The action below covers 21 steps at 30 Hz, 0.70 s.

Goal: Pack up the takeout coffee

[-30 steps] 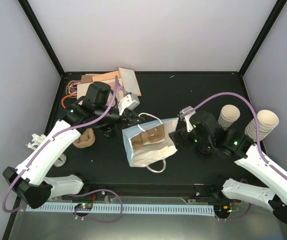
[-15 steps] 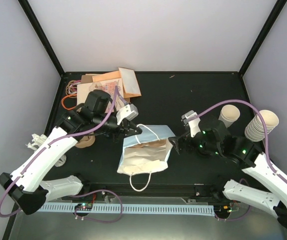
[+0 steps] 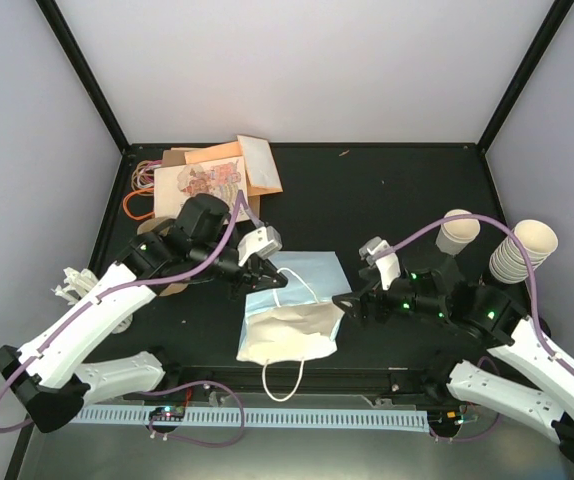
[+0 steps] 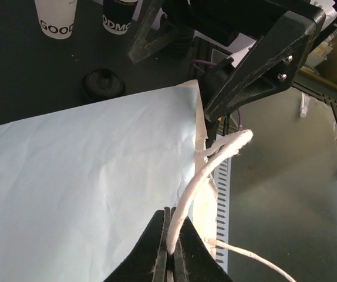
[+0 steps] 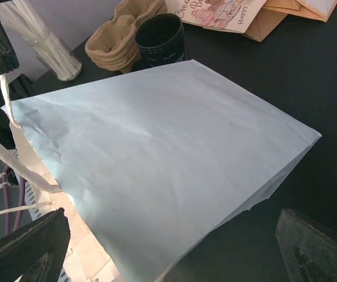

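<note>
Dark tabletop [image 5: 309, 70]: we see the coffee [image 5: 159, 36] as a glossy black round lid behind the blue bag [image 5: 157, 164]. Our left claw [image 4: 169, 247] pinches its cord [image 4: 215, 158]; right claw [image 5: 171, 241] gapes.

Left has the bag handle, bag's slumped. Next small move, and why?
Probably ease the open right gripper onto the paper bag rim beside it and close. The left gripper is shut on one rope handle, but the bag lies slumped with its mouth collapsed. A second grip would likely let the arms spread it.
</note>
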Each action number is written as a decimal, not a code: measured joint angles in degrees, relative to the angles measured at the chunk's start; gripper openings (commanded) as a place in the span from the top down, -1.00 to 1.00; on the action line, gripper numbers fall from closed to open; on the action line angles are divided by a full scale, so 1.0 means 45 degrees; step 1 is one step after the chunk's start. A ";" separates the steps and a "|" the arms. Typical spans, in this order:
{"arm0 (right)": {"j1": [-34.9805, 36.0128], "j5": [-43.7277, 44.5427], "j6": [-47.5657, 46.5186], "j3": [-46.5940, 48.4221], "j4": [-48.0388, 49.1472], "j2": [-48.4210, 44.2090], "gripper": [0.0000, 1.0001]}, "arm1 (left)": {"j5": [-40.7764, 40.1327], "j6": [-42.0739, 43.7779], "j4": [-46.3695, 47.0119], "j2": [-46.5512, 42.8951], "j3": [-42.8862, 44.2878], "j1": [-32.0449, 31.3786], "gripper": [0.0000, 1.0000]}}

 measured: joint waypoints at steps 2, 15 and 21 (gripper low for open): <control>0.0000 0.0029 0.0053 -0.0029 0.0005 -0.0024 -0.99 | -0.0010 -0.0141 0.0112 0.0010 -0.0005 -0.0058 0.97; -0.0597 0.3444 0.0811 0.1807 -0.0879 0.1360 -1.00 | -0.1258 -0.2395 0.2176 0.2074 0.1991 0.0121 0.97; -0.3269 0.3031 0.0593 0.2890 -0.1117 0.2341 -1.00 | -0.1627 -0.3055 0.2623 0.3716 0.3633 0.1025 0.97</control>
